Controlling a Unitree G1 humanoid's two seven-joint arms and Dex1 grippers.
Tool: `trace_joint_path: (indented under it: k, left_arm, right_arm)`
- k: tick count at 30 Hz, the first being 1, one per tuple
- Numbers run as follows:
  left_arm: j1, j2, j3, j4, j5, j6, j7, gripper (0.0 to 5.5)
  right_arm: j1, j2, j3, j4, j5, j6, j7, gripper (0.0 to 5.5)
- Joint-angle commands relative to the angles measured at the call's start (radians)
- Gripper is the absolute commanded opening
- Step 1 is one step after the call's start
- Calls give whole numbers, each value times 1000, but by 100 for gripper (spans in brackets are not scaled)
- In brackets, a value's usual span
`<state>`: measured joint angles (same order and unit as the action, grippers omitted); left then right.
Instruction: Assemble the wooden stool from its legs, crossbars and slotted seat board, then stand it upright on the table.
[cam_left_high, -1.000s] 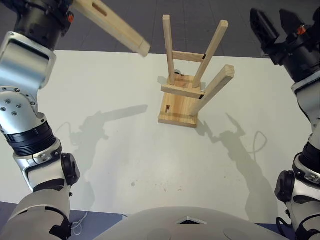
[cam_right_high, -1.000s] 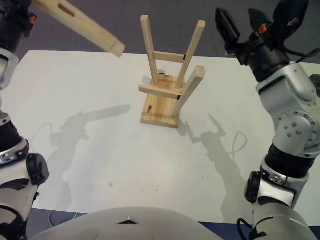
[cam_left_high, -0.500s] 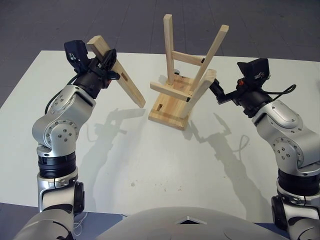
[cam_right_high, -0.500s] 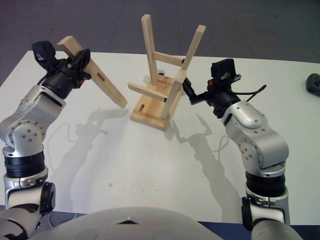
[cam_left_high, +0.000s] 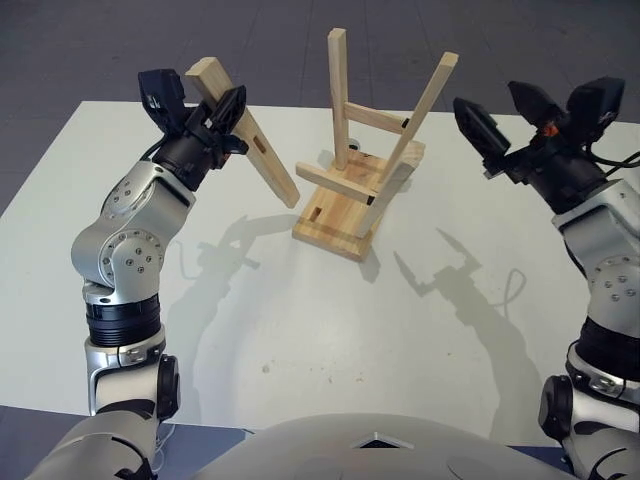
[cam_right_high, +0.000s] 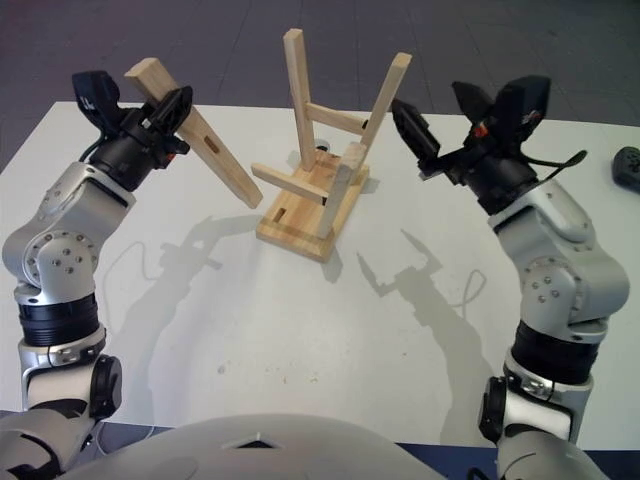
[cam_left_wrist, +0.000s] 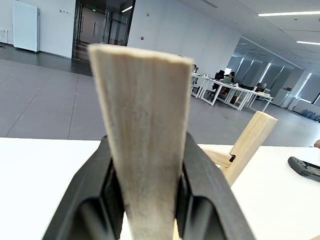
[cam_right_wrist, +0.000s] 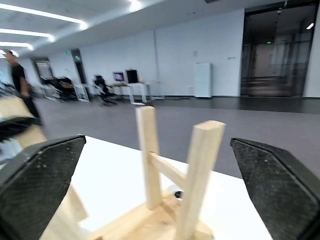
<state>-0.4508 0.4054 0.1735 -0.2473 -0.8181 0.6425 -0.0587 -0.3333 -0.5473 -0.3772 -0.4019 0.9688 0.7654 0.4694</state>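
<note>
The part-built stool (cam_left_high: 338, 216) lies upside down on the white table (cam_left_high: 300, 320), its seat board tilted and three legs (cam_left_high: 338, 95) pointing up. One crossbar (cam_left_high: 335, 180) juts out to the left. My left gripper (cam_left_high: 215, 105) is shut on a loose slotted leg (cam_left_high: 262, 150), held slanting above the table just left of the stool; the left wrist view has the leg (cam_left_wrist: 145, 125) between the black fingers (cam_left_wrist: 97, 200). My right gripper (cam_left_high: 497, 108) hangs open to the right of the stool, apart from it, and faces the legs (cam_right_wrist: 199, 170).
A black handheld controller (cam_right_high: 628, 165) lies at the table's far right edge. Bare tabletop lies in front of the stool and on both sides.
Both arms came down from high near the camera. The right gripper went to the stool's near leg, then drew back up and right. The stool shifted slightly left. The left arm raised its leg a little.
</note>
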Motion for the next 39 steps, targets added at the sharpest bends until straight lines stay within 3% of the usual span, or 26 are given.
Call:
trace_joint_path:
  k: [1,7,8,15,26,33,39]
  left_arm:
    - [-40,-6,29,23,15,3,-24,103]
    - [-68,-45,4,25,24,27,-29,103]
    - [-63,-52,5,18,24,30,-25,103]
    - [-42,-85,7,-1,30,60,-25,103]
    - [-18,-110,19,-45,35,76,-13,103]
    - [-4,-111,20,-57,48,80,-24,103]
    - [27,-92,-67,-46,129,64,-88,103]
  right_arm:
    - [-33,-91,60,-16,120,98,170,540]
    - [-1,-114,308,-52,-120,-37,310,540]
    - [3,-108,328,-45,-148,-60,321,520]
    - [19,-95,332,-25,-224,-135,328,409]
    - [140,-40,329,-140,-261,-149,197,218]
    - [153,-29,339,-150,-265,-148,173,211]
    - [166,-23,346,-154,-273,-151,159,211]
